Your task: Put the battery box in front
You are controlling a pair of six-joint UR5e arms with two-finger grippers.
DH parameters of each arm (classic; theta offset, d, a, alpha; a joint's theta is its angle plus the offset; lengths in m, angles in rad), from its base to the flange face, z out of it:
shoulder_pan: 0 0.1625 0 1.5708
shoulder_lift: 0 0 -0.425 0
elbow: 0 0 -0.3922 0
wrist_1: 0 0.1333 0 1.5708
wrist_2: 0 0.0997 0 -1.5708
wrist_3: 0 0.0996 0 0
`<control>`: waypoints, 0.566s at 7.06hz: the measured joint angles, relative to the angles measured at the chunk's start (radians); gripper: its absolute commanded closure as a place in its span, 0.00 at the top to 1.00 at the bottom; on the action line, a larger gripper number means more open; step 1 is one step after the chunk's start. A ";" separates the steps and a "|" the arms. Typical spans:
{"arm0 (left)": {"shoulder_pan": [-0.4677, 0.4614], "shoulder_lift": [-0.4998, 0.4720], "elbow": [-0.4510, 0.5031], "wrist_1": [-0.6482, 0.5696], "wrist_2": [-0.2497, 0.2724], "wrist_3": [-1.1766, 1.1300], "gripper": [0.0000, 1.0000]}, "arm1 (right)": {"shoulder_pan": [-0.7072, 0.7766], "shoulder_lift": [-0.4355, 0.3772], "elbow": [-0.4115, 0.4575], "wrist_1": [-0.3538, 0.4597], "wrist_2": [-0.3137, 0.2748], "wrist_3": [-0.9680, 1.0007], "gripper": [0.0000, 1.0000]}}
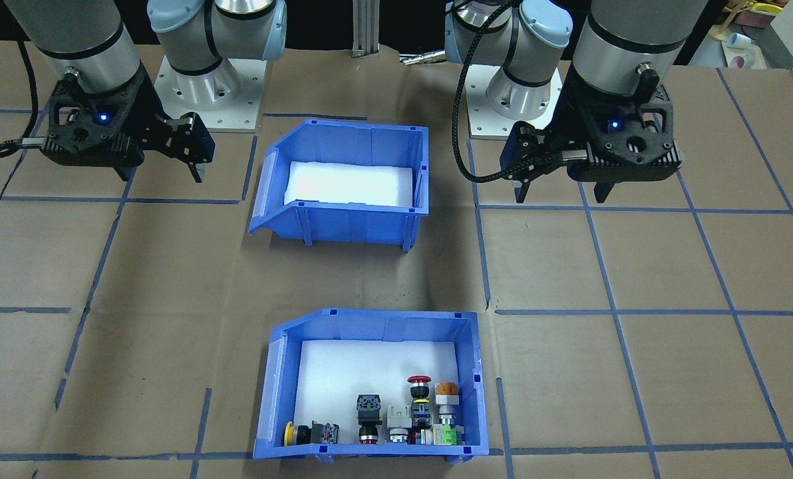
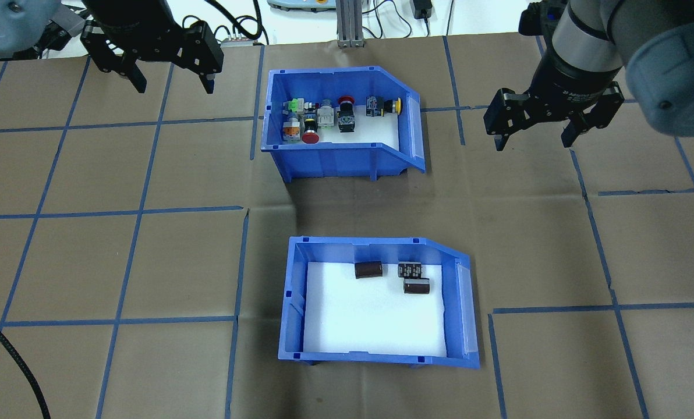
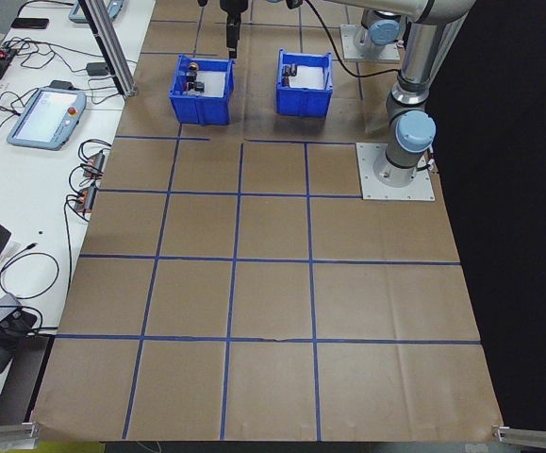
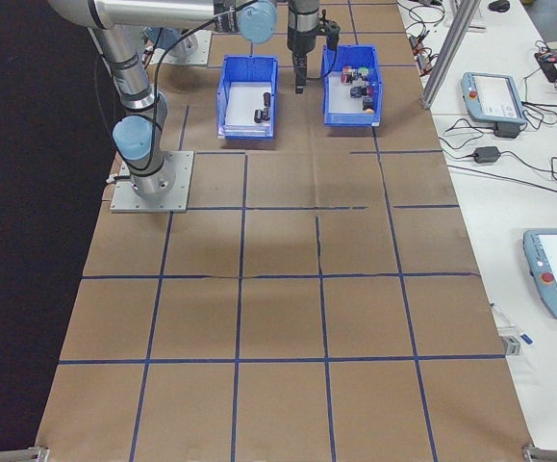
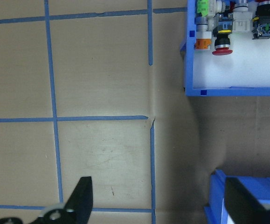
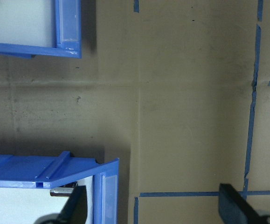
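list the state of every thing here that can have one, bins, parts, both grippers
battery box: upright on the table, near the robot, untouched
three dark cells: lying on their sides on the white foam liner
switch bin: upright, on the far side, untouched
push-button switches: bunched along the bin's far wall
left gripper: open, empty, hovering
right gripper: open, empty, hovering
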 measured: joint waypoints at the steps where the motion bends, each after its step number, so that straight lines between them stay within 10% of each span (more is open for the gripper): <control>1: -0.001 -0.001 0.000 0.000 -0.001 0.000 0.99 | 0.001 0.002 -0.006 -0.001 -0.007 0.000 1.00; 4: -0.003 -0.006 -0.014 0.000 -0.049 -0.018 0.99 | 0.002 0.009 -0.015 -0.004 -0.003 0.000 1.00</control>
